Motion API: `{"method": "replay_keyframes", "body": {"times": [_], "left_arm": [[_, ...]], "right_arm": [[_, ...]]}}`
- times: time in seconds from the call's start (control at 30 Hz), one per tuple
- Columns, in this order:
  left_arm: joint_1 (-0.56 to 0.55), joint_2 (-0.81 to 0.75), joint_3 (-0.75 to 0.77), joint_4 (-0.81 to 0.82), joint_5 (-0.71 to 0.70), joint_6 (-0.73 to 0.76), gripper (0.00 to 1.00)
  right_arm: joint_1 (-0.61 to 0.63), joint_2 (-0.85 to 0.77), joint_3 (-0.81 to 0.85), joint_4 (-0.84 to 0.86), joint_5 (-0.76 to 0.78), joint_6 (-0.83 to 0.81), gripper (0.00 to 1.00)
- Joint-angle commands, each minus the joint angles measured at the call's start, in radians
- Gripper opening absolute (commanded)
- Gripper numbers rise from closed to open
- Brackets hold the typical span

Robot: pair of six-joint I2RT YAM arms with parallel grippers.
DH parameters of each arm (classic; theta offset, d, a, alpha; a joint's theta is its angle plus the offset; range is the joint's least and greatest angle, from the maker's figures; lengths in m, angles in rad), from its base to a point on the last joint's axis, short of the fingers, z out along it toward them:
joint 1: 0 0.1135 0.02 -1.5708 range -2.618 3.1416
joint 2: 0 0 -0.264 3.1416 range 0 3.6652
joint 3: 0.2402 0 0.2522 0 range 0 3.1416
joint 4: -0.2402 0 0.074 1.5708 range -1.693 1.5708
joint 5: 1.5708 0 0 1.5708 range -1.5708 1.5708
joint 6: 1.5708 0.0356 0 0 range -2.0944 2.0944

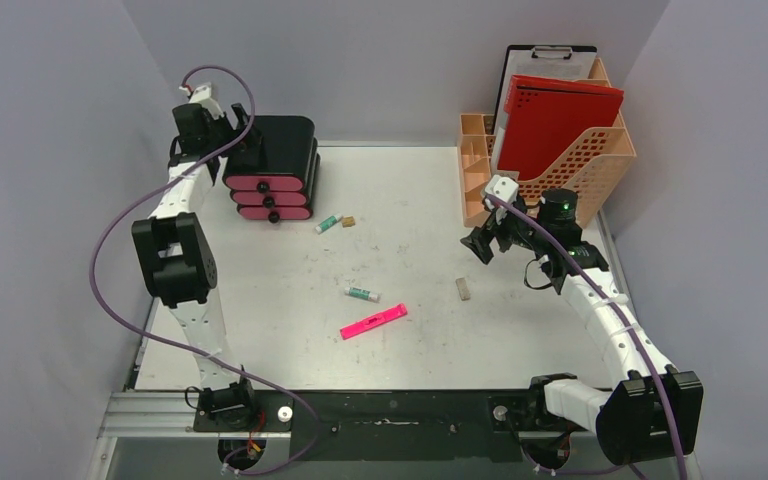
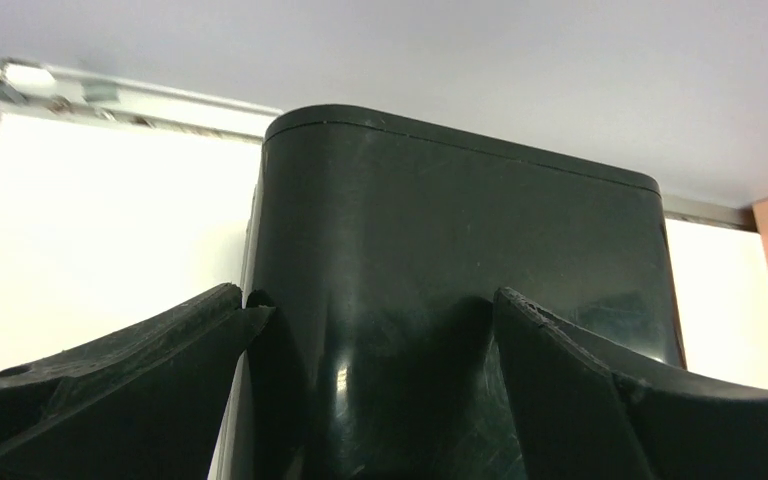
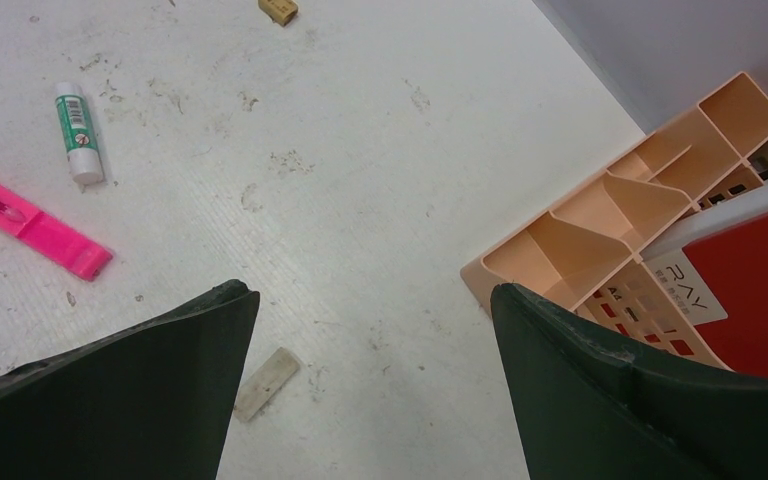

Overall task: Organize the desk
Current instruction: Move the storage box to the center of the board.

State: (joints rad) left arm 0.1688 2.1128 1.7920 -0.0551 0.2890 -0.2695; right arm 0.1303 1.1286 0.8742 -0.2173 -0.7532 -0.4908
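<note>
Grey walls (image 1: 390, 60) close in on three sides of the white, scuffed bench (image 1: 290, 330), which fills the middle of the overhead view between the two arms and runs from the black front rail back to the far wall. At its far right corner stands an orange perforated rack (image 1: 585, 165), and upright in its tall rear slot are a red folder (image 1: 555, 125) and, behind that, a black clipboard (image 1: 550, 62). A row of small open compartments (image 1: 475, 170) lines the rack's left side, and what they hold cannot be told. At the far left sits a black drawer box (image 1: 280, 150) with three pink drawers (image 1: 270, 198) stacked and pushed in. The left tool (image 2: 372, 300) is up close against the box's black shell with its fingers spread, gripping nothing; whether they touch the shell cannot be told. The right tool (image 3: 375, 290) hangs above the bench just in front of the rack, its fingers also spread wide and holding nothing. Loose on the bench lie a flat pink object (image 1: 373, 321), a green-and-white glue stick (image 1: 362, 293) near it, a second glue stick (image 1: 328, 224) close to the drawers, a tan block (image 1: 463, 289) below the right tool, and a smaller brown block (image 1: 348, 221) just beside the second glue stick.
</note>
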Motion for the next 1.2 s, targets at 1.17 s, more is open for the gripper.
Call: {"method": "replay_keyframes", "body": {"times": [1.17], "left_arm": [[-0.135, -0.648, -0.735, 0.013, -0.027, 0.233, 0.95]], "right_arm": [[-0.036, -0.033, -0.018, 0.09, -0.045, 0.04, 0.9]]}}
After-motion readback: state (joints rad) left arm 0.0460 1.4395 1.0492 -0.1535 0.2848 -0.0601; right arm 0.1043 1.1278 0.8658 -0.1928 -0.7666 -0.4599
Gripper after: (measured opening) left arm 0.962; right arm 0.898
